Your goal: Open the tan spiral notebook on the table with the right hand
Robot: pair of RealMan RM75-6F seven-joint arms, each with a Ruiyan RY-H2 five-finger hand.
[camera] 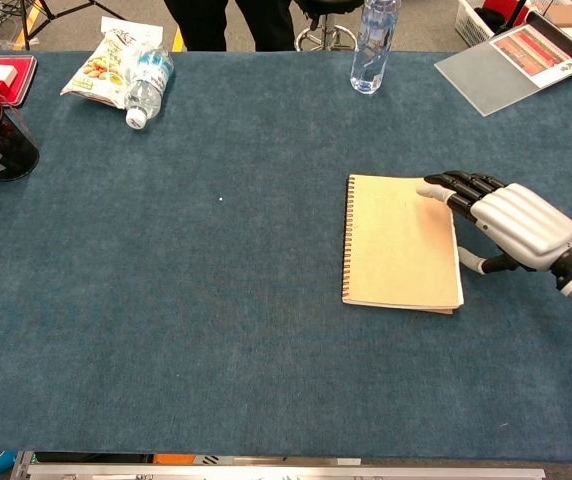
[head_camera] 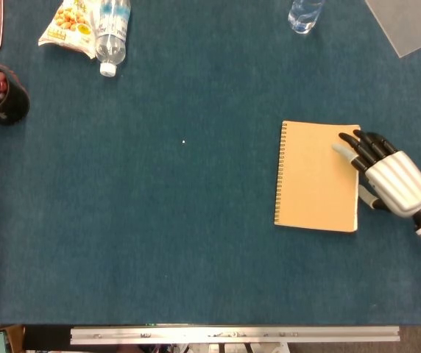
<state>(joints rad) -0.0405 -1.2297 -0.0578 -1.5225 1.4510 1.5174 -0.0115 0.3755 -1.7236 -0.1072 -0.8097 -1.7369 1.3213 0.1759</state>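
The notebook [head_camera: 316, 176] lies on the table [head_camera: 196, 243] with its free edge starting to lift, over on the right-hand side, spiral binding along its left edge, loose page edge facing right. That suits the job: the free edge is the side nearest the right hand [head_camera: 387, 176], so the cover can be caught there and swung over toward the coils. Plain tan cover, no print showing, corners square, pages sitting neatly stacked underneath with a thin pale line of paper showing along the near edge in the chest view.

The right hand sits just off that free edge, palm down, dark fingertips [camera: 456, 186] reaching onto the top right corner of the cover. Fingers are stretched forward close together, and the thumb hangs low beside the page edge. It has hold of nothing yet, by my read; it rests on the cover and hasn't pinched it. Cover slightly lifted, so the opening has just begun.

Left hand: no sign of it in either view.

Well apart, far left, a snack bag [head_camera: 71, 22] and a lying bottle [head_camera: 111, 33].
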